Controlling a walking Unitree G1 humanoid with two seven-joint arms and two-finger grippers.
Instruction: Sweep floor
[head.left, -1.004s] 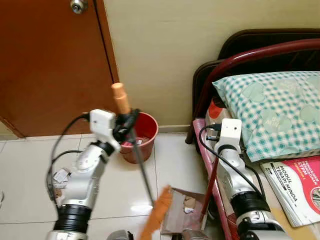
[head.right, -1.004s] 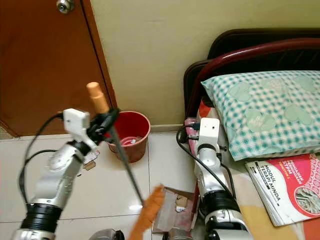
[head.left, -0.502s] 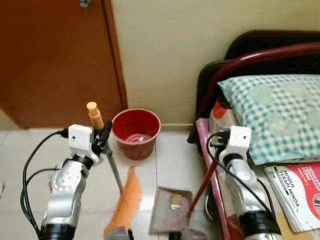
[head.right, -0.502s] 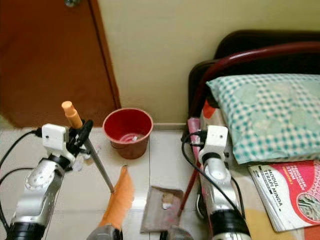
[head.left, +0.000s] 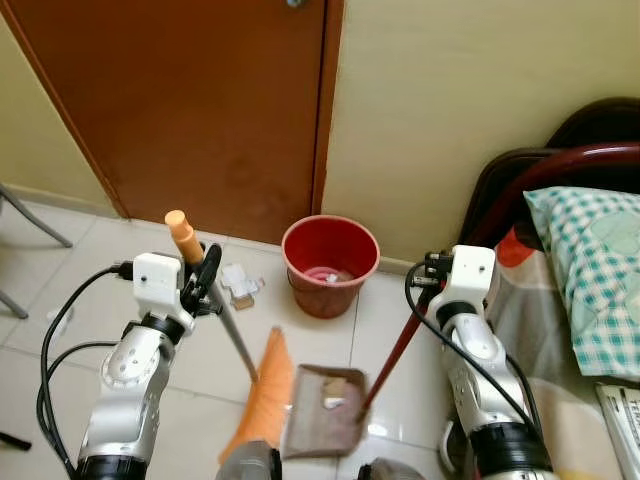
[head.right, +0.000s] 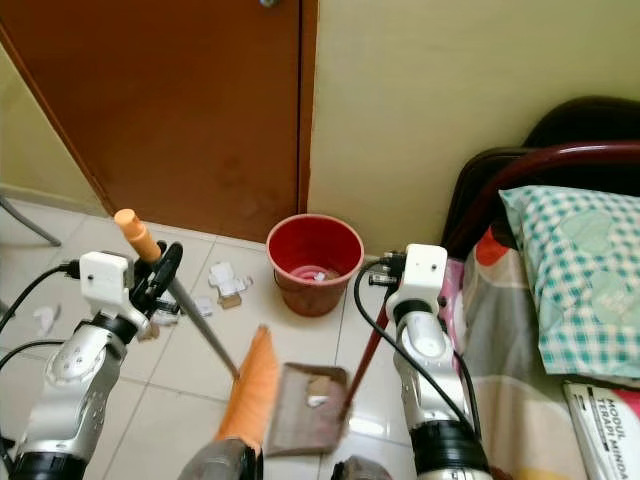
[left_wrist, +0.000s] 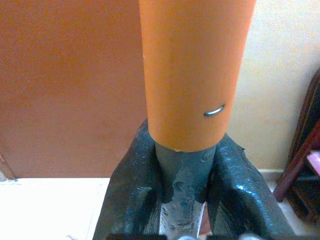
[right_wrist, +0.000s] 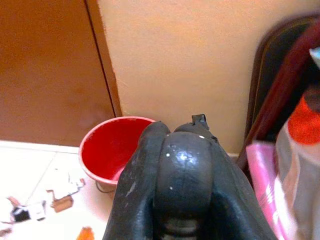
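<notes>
On floor by red bucket (head.left: 330, 262): your L gripper (head.left: 204, 280) clamps broom (head.left: 262, 392); R gripper (head.left: 432, 283) jaws clamp dustpan (head.left: 323, 423) handle.

readable text: "MODUL TERAPI MINDA" on cropped book cover (head.right: 605, 420) at bed edge

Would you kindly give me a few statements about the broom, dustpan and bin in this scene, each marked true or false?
1. The left gripper is closed on the broom, just below its orange handle cap. True.
2. The red bucket lies tipped over on the floor. False: it stands upright by the wall.
3. The dustpan rests on the floor with scraps in it. True.
4. The broom's orange bristles are far from the dustpan, near the door. False: they sit right beside the dustpan.
5. Paper scraps lie on the tiles left of the bucket. True.
</notes>
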